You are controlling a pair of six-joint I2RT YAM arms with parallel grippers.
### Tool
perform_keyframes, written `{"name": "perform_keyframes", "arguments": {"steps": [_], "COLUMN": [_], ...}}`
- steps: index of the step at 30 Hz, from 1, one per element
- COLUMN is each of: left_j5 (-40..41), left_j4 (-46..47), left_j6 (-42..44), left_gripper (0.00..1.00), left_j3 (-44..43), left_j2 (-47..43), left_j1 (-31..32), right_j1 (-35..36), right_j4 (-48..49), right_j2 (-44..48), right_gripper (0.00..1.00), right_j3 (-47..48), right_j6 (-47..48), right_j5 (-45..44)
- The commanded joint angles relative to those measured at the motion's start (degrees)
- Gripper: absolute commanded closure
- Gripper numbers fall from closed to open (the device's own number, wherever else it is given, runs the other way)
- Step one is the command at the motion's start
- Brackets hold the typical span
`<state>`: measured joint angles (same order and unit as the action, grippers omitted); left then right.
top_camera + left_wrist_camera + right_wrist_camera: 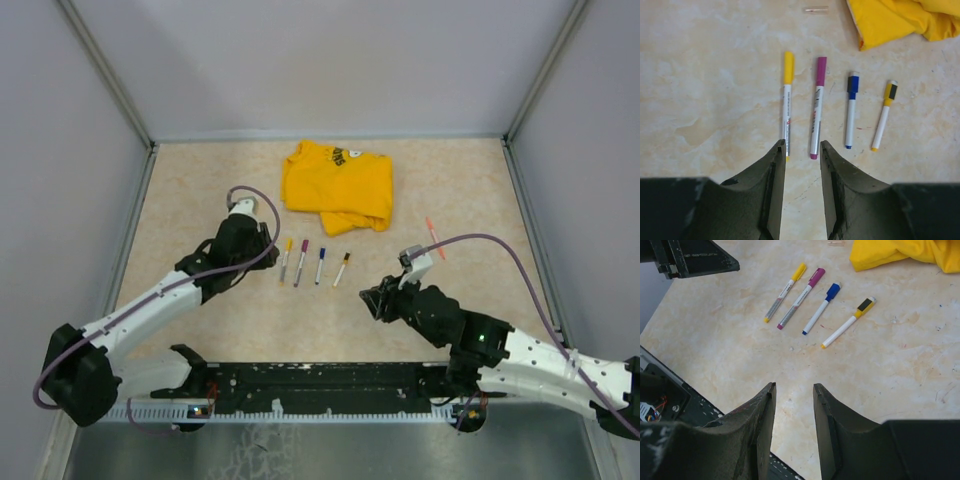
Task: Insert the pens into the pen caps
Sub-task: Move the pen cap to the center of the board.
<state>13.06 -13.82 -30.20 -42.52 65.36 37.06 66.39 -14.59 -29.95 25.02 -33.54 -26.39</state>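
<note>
While left gripper [802, 145] and right gripper [794, 386] gape empty, pens [815, 120] point caps [821, 70] toward shirt [890, 20].

The yellow T-shirt [900, 20] runs off the top edge in both wrist views. Near it, a pale pinkish stick [816, 8] is too blurred to identify. From above, the orange-red pen [434, 238] is too small to tell whether it is capped.

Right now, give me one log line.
left hand: open, empty | right hand: open, empty | four capped white-barrelled marker pens: in row
</note>
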Motion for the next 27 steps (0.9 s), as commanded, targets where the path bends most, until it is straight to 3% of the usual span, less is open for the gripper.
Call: {"name": "perform_keyframes", "arguments": {"steps": [1, 11, 20, 27], "left_j5": [0.21, 1.86, -1.29, -0.74], "left_j4": [-5.62, -14.12, -16.14, -16.57], "left_j6": [-0.95, -4.23, -5.55, -7.39], "left_gripper": [0.61, 0.58, 0.38, 0.21], "left_j3": [0.66, 3.16, 5.97, 6.44], "left_j2": [-1.15, -4.65, -3.49, 0.25], "left_j1": [-4.12, -14.64, -24.75, -28.04], "right_j1": [0.33, 0.36, 0.34, 0.35], "right_j4": [3.14, 2.64, 2.20, 1.93], "right_j2": [-0.21, 0.39, 0.65, 1.04], "right_gripper": [0.63, 0.63, 0.63, 0.63], "right_j3": [0.23, -0.22, -0.10, -0.24], "right_j6": [1.37, 1.30, 1.68, 1.78], "right_j5": [-0.91, -1.52, -1.68, -1.88]}}
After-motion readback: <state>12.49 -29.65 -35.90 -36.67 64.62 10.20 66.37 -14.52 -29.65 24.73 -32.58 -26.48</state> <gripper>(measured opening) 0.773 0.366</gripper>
